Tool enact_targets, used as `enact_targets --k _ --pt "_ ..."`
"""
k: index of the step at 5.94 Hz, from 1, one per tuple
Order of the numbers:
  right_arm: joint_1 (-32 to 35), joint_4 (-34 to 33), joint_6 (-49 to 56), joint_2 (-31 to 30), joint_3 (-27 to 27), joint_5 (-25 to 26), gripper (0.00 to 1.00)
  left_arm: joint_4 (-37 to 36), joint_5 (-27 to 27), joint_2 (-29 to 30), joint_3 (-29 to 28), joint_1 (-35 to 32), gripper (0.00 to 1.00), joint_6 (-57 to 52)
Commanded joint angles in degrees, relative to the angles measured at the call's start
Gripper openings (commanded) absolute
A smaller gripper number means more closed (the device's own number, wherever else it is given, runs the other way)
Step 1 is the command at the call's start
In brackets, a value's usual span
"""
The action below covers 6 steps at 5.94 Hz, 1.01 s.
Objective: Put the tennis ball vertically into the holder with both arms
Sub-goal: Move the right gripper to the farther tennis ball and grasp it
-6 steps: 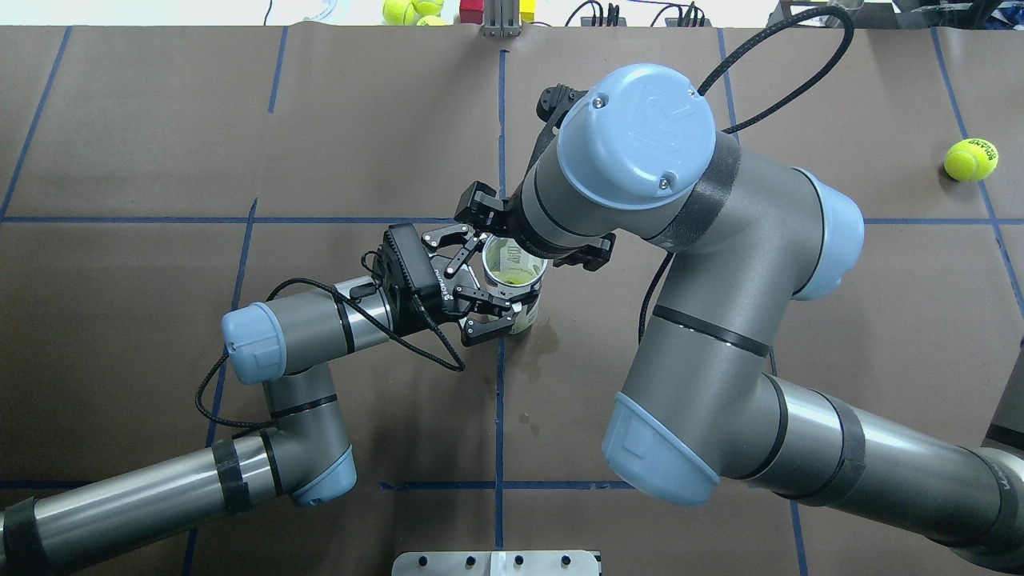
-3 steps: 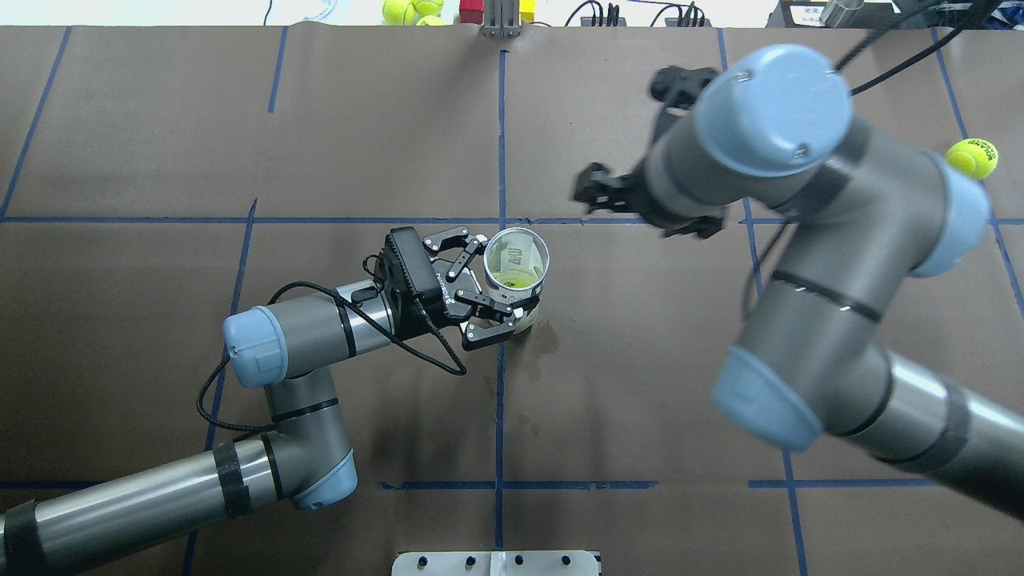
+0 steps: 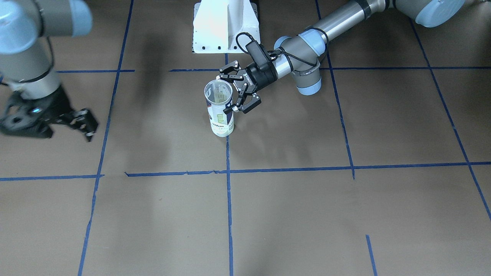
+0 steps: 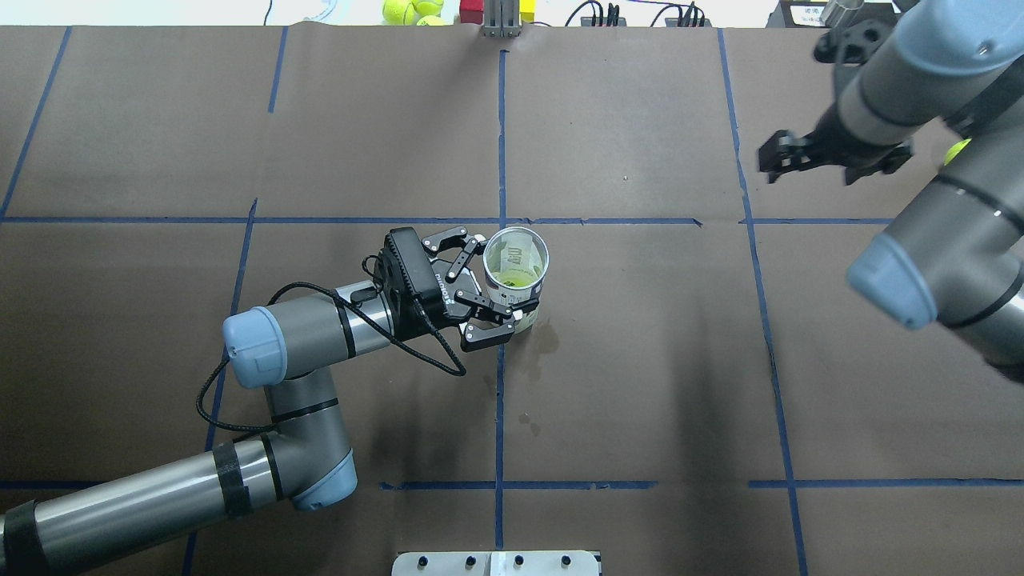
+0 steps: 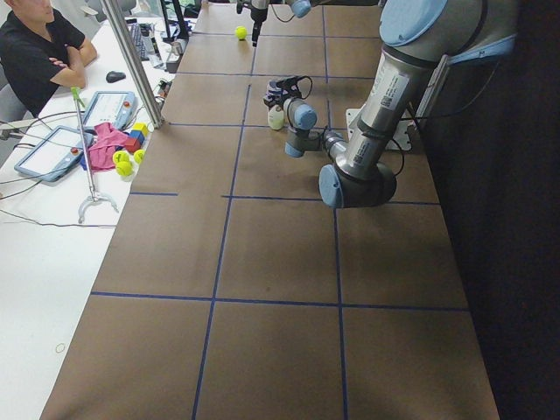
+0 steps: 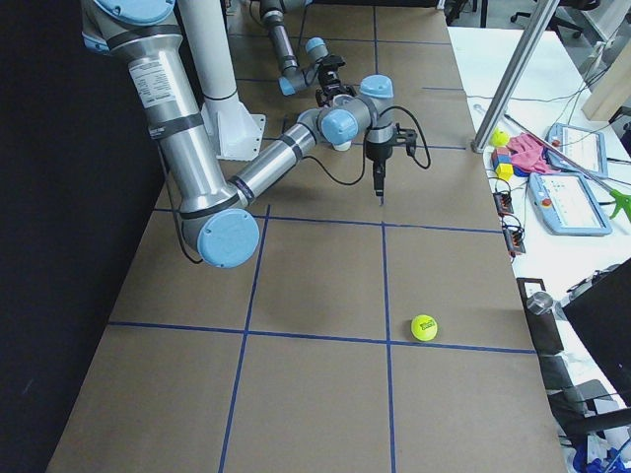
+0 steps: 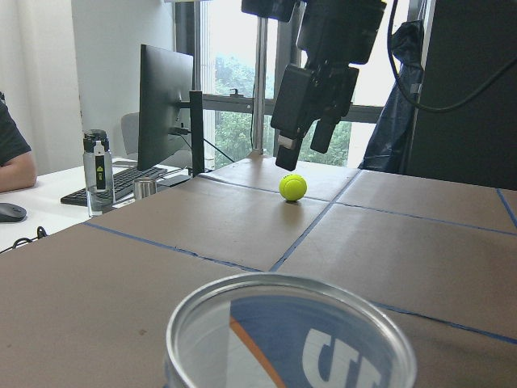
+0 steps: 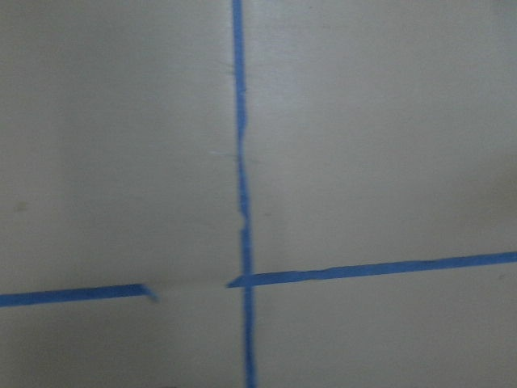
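Note:
The holder (image 4: 516,268), a clear Wilson can, stands upright near the table's middle, also in the front view (image 3: 219,111). A tennis ball (image 4: 512,278) lies at its bottom. My left gripper (image 4: 488,276) is shut on the can's side, with fingers (image 3: 245,105) around the upper wall. The left wrist view shows the can's rim (image 7: 291,323). My right gripper (image 4: 832,158) hangs open and empty, high over the right side, far from the can; it also shows in the front view (image 3: 48,124). Another tennis ball (image 6: 424,327) lies loose on the table at the right.
Blue tape lines cross the brown table (image 4: 640,360). Several tennis balls (image 4: 412,10) and coloured blocks sit beyond the far edge. The white arm mount (image 3: 226,27) is at the robot's side. An operator (image 5: 35,52) sits at a side desk.
My right arm has swung from just above the can away to the far right, gripper empty. The left gripper and the can have not moved.

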<state>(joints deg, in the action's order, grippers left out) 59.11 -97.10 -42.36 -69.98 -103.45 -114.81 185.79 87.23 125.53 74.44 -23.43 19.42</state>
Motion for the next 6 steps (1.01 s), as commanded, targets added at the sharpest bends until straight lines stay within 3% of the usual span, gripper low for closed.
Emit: enact_targets --k 1,2,3,6 --pt "10.9 4.1 20.5 -0.3 15.4 -3.7 0.99 0.2 0.0 0.1 0.0 0.0 0.96 0.0" --pt "14.9 16.9 25.9 -0.2 28.8 -4.6 0.99 0.2 0.0 0.0 -0.1 0.0 0.97 0.0" --pt "16.8 24.3 29.7 0.2 37.1 -5.6 0.99 0.2 0.0 0.0 -0.1 0.0 0.99 0.0" --pt "15.6 27.0 30.8 1.1 41.5 -3.5 0.99 0.2 0.0 0.0 -0.1 0.0 0.99 0.0"
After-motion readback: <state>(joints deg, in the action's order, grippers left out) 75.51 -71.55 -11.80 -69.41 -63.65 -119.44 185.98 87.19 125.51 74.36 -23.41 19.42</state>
